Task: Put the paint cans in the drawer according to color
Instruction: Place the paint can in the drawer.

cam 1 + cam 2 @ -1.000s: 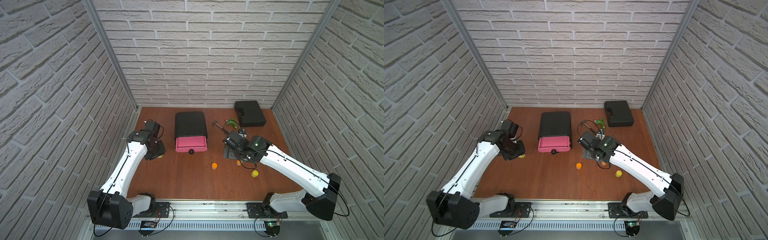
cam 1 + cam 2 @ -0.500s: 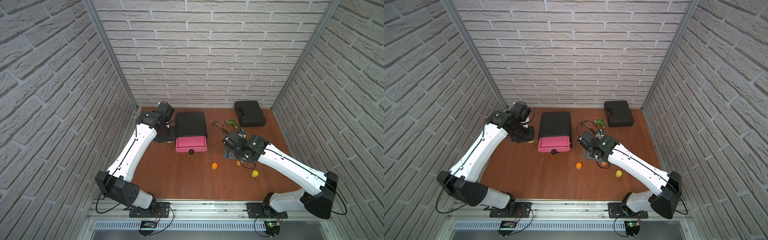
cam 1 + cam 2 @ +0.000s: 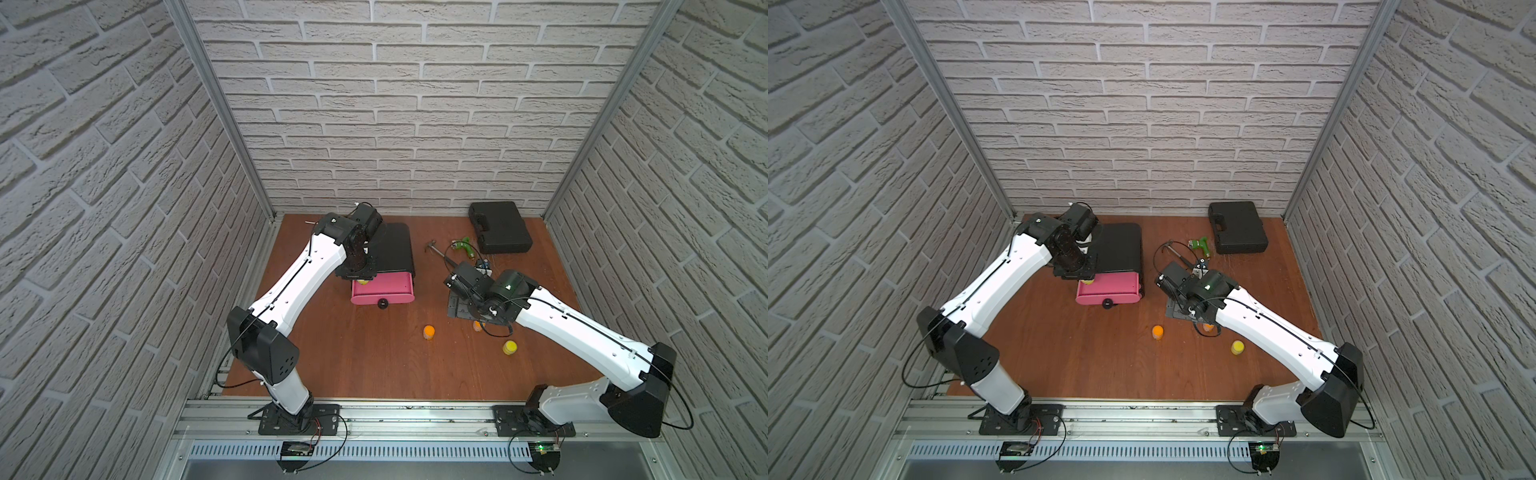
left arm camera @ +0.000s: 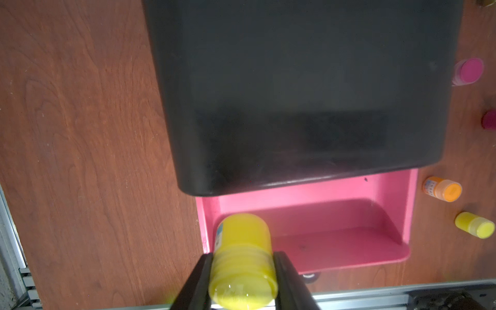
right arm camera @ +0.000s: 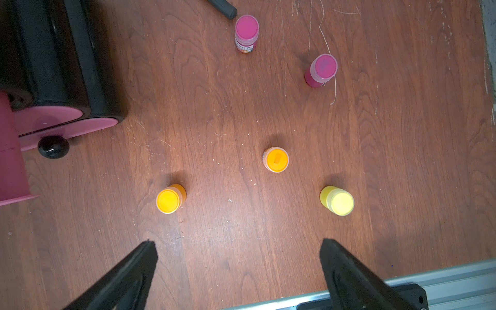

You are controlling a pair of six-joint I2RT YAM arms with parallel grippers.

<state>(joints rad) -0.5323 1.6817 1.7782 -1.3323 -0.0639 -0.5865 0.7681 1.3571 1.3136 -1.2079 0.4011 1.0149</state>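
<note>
The wooden bench (image 3: 374,365) carries the black drawer chest (image 3: 395,249) near its far edge, left of centre, with its uppermost pink drawer (image 4: 335,214) pulled out; a black tool case (image 3: 498,227) lies in the far right corner; the left gripper (image 4: 243,256) is clamped on a yellow paint can (image 4: 243,241), held over the open drawer's left end; the right gripper (image 5: 238,243) hovers with jaws wide apart, holding nothing, above the bench's right half, where two orange cans (image 5: 275,159), one loose yellow can (image 5: 338,201) and two magenta cans (image 5: 246,31) stand upright, apart from each other.
</note>
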